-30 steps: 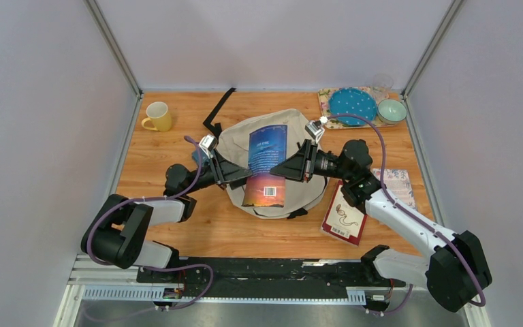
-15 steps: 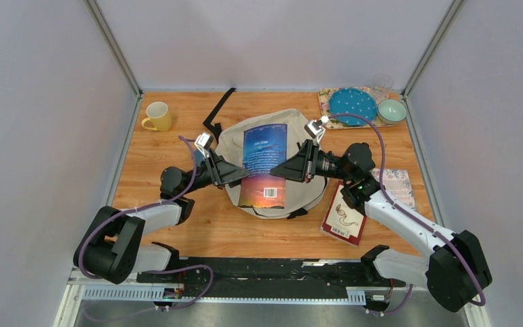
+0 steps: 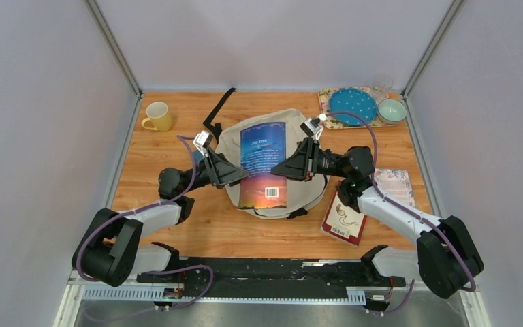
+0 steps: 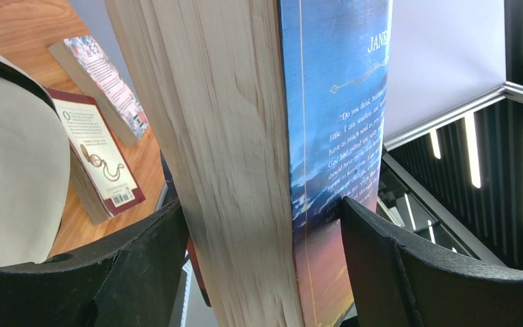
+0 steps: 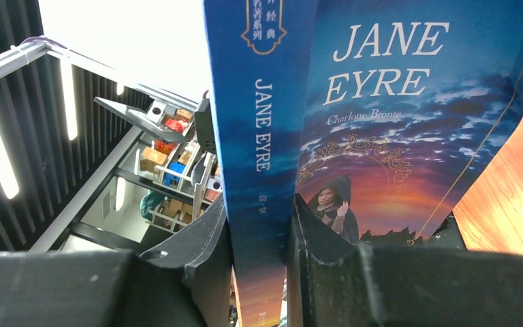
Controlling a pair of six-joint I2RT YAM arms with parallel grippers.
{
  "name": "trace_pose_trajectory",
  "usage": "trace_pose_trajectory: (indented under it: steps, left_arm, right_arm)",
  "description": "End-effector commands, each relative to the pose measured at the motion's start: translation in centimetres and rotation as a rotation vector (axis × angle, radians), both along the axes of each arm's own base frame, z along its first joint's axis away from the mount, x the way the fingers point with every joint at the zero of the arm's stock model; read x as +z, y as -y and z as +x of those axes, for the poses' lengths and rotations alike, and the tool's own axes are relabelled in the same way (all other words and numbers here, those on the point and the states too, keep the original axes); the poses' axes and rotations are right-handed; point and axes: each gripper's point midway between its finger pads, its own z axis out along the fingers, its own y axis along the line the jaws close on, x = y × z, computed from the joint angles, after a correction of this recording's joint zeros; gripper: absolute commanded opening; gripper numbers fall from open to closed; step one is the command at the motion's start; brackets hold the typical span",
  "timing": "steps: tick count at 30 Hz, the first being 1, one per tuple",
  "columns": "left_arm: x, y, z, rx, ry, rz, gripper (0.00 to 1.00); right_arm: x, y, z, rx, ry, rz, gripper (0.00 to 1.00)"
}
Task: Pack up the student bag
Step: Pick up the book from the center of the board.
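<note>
- Change from the earlier frames: the paperback (image 3: 263, 163) is now held slightly higher and squarer over the bag. Both grippers have risen slightly and otherwise barely moved.
- Student bag (image 3: 306, 194): cream woven fabric with a rounded outline and black straps. It lies flat on the middle of the wood-grain table (image 3: 177, 218), directly beneath the paperback.
- Paperback: thick, with a glossy blue-and-orange cover and a cream page block, rough along the fore-edge. It is held over the bag between both grippers.
- Right gripper (image 3: 276, 170): black moulded fingers (image 5: 204, 252) clamped narrowly across the spine.
- Left gripper (image 3: 244, 177): jaws spread wide, straddling the fore-edge. The matte black fingers (image 4: 408, 272) flank the pages without a visible clamp.
- Surroundings: a red-covered book (image 3: 344, 219) and a floral-covered book (image 3: 396, 182) lie right of the bag. A glossy yellow mug (image 3: 158, 116) stands at far left.
</note>
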Motion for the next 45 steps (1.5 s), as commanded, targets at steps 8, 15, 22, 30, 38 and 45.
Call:
trace_pose_trajectory:
  steps: [8, 15, 22, 30, 38, 45]
  left_arm:
    - [5.0, -0.4, -2.8, -0.028, 0.396, -0.088, 0.51]
    - [4.2, -0.4, -2.8, -0.032, 0.366, -0.078, 0.0]
    - [1.6, 0.0, -2.1, -0.029, 0.279, -0.006, 0.81]
    - [-2.2, -0.8, -0.1, 0.162, 0.259, 0.172, 0.81]
    - [-5.2, -2.2, 0.9, 0.292, 0.182, 0.308, 0.82]
    - [-4.9, -2.6, -0.7, 0.293, 0.094, 0.18, 0.82]
  right_arm:
    - [2.8, 0.4, -1.1, -0.098, 0.22, -0.041, 0.0]
    - [0.9, 0.1, 0.3, -0.151, 0.184, -0.132, 0.0]
    - [0.9, 0.6, 1.5, -0.246, 0.195, -0.193, 0.0]
    - [0.7, 3.3, 5.3, -0.563, 0.178, -0.331, 0.0]
    - [1.9, 5.4, 8.8, -0.797, 0.136, -0.304, 0.0]
    - [4.3, 5.6, 11.3, -0.912, 0.161, -0.175, 0.0]
